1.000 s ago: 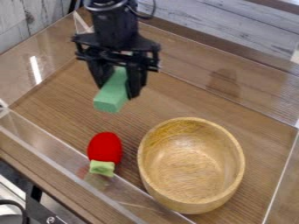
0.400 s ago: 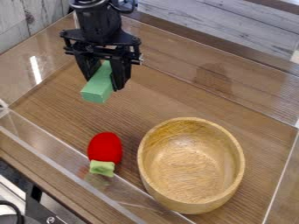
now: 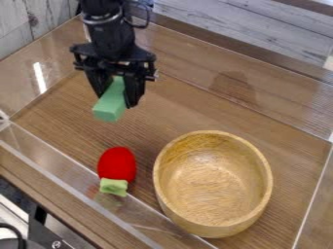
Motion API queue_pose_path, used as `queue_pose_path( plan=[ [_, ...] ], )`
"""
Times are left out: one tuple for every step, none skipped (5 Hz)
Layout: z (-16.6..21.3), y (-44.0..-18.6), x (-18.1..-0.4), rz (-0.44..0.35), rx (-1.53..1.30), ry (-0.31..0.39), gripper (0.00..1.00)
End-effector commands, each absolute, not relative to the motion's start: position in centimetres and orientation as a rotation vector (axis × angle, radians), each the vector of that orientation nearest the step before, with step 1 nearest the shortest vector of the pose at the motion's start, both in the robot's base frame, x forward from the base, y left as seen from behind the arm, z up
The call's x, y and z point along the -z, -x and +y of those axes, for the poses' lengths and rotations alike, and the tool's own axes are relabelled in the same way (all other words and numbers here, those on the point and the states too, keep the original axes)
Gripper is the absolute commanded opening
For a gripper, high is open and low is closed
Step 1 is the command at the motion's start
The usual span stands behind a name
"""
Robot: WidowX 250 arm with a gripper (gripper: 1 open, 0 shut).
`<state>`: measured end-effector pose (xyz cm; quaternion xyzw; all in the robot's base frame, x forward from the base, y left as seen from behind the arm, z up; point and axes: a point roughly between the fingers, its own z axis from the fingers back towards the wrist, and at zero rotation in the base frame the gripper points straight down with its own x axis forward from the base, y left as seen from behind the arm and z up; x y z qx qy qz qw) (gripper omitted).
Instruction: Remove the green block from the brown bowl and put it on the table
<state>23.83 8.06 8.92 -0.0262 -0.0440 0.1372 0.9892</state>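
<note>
1. And I'm in the placing phase; my black claw (image 3: 116,86) is closed on the flat mint-green rectangular block (image 3: 112,101), well apart from the round light-brown wooden bowl (image 3: 212,183)!
2. Next up, I judge, lower over the brown wood-grain table (image 3: 182,112); feel contact, let go gently, then lift away!

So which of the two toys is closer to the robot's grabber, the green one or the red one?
The green block. It's right at the end effector, while the red toy with the light-green stem lies beside the bowl.
</note>
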Motion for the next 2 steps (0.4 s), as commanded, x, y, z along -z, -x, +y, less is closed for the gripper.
queue_pose_path(
  plan=[
    [7.4, -24.7, -9.1, -0.121, -0.259, 0.039, 0.00],
    [6.4, -25.3, -8.8, -0.120, -0.238, 0.039, 0.00]
  ],
)
